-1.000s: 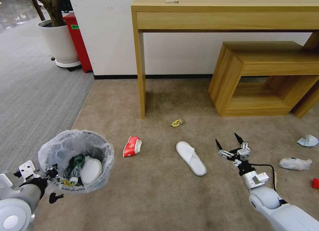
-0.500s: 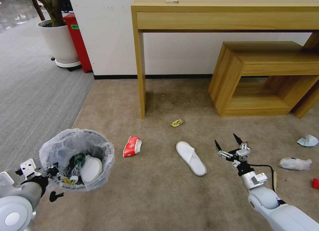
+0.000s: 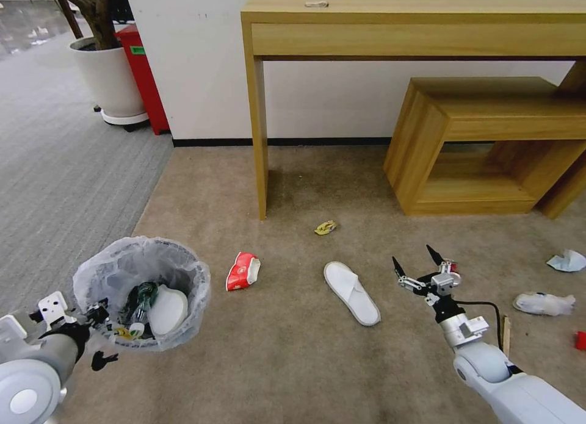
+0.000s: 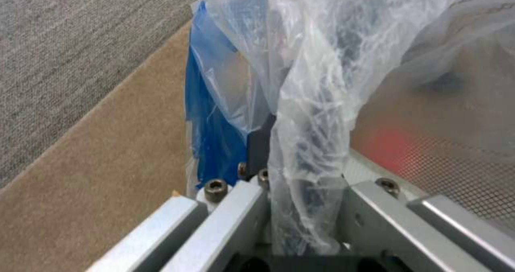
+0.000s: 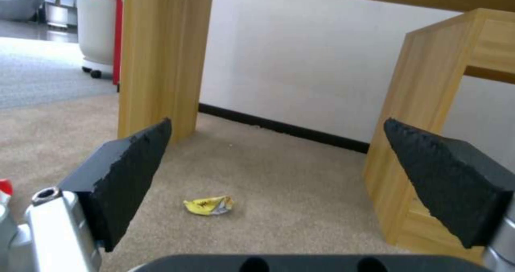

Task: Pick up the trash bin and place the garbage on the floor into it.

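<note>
Crinkled white plastic lining on the trash bin (image 3: 143,293), lower left on the beige floor (image 3: 287,357), near the edge of the grey striped carpet (image 3: 61,186). Left end effector (image 3: 97,317) clenched on the bin's near rim, liner bunched between its metal fingers (image 4: 231,211); blue plastic film just beyond. Inside the bin: a green bottle (image 3: 141,297) and a white slipper (image 3: 166,311). Right end effector (image 3: 417,263) released, black pads (image 5: 126,175) spread wide, hovering above the carpet just right of a white slipper on the floor (image 3: 351,291). Red-white carton (image 3: 243,269) between bin and slipper. Yellow wrapper (image 3: 325,227) (image 5: 209,205) farther out, near the leg of the wooden bench (image 3: 256,137). Far right: crumpled tissue (image 3: 566,261), crushed bottle (image 3: 543,302), wooden stick (image 3: 505,336), a red scrap (image 3: 580,340) at the edge. Low wooden stool (image 3: 488,143) against the wall.
</note>
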Controlling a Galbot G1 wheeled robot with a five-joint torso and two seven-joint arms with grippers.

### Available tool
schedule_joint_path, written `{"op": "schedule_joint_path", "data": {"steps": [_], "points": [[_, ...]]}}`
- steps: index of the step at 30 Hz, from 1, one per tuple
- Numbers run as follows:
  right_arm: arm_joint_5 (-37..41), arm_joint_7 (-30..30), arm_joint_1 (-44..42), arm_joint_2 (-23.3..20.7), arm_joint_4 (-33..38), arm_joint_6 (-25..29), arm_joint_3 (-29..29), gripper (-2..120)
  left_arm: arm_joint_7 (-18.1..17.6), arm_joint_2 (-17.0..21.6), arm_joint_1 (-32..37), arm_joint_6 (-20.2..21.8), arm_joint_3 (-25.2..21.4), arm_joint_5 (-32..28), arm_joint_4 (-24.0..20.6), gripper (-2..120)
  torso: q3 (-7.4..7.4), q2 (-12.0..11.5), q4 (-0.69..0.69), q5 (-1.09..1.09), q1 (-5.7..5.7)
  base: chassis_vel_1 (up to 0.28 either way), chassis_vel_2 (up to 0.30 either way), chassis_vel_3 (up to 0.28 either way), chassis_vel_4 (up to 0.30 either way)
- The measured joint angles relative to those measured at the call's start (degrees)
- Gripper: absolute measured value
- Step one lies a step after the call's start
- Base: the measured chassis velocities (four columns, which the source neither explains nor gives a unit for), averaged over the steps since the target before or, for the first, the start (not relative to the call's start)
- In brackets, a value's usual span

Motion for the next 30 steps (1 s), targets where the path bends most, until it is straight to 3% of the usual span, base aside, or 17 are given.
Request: {"op": "schedule_joint_path", "data": {"steps": [30], "points": [[0.0, 0.1, 1.5, 0.7, -1.5, 0.3, -1.7, 100, 0.1, -0.4, 0.0, -0.2, -0.4, 0.1, 0.0, 0, 0.0, 0.0, 0.0, 0.0, 0.0, -0.066, 0.066, 0.068, -0.065]]}}
